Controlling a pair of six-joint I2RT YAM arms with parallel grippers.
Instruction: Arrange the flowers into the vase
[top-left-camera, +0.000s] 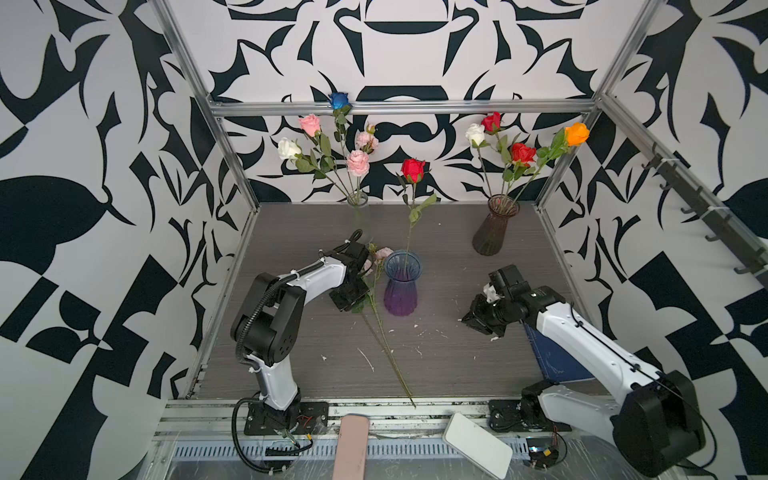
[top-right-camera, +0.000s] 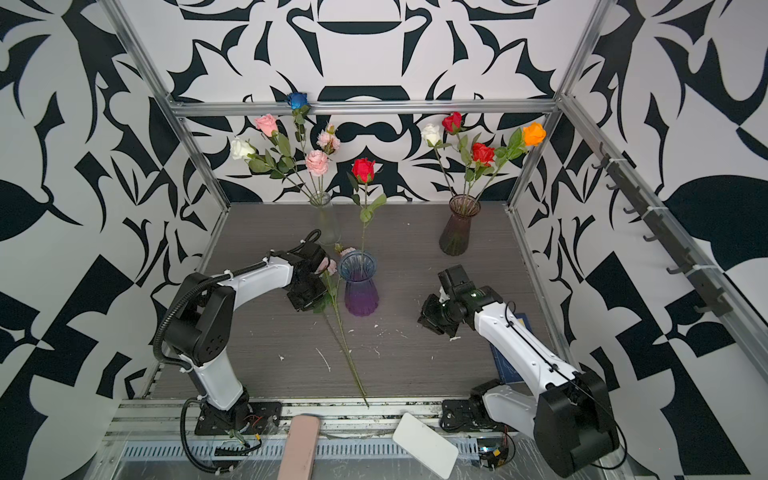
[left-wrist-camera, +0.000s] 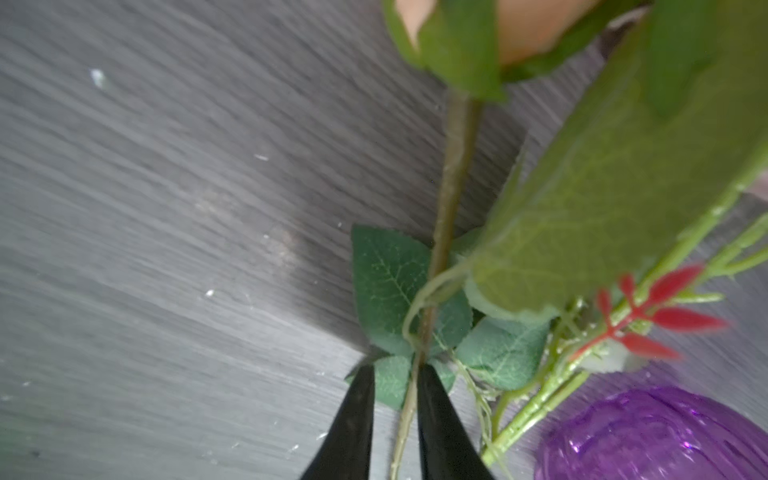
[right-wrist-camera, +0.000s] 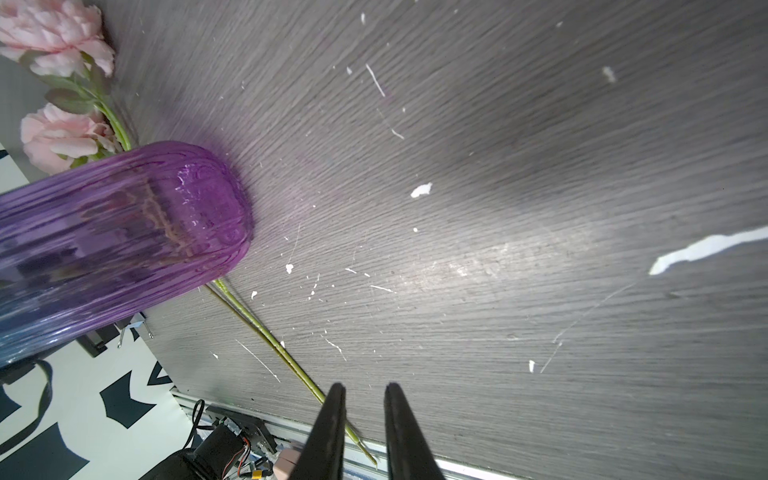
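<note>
The purple vase (top-left-camera: 401, 286) stands mid-bench and holds a single red rose (top-left-camera: 412, 169), upright on its long stem. The flower in play is a peach rose (top-left-camera: 380, 254). It lies flat on the bench (top-left-camera: 457, 365), its head just beside the vase's neck and its stem (top-left-camera: 386, 345) running out to the front rail. The left gripper (left-wrist-camera: 395, 374) sits low over this stem, just under the bloom. In the left wrist view its jaws stand a little apart and straddle the stem at a cluster of leaves (left-wrist-camera: 390, 282). The stem touches one finger only, so it looks bracketed rather than pinched. That spot near the head is probably chosen so the long tail can swing down into the vase mouth once lifted. The right gripper (right-wrist-camera: 365, 388) hovers low to the right of the vase. Its jaws are narrowly parted with nothing between them, and it seems to be kept clear as a spare hand to steady the vase or guide the stem. At the back, a clear vase (top-left-camera: 358, 208) holds white, pink and blue roses. A smoky brown vase (top-left-camera: 496, 226) holds white, red and orange ones. No brand, label or writing can be read on any vase, arm or on the two flat objects by the front rail.
</note>
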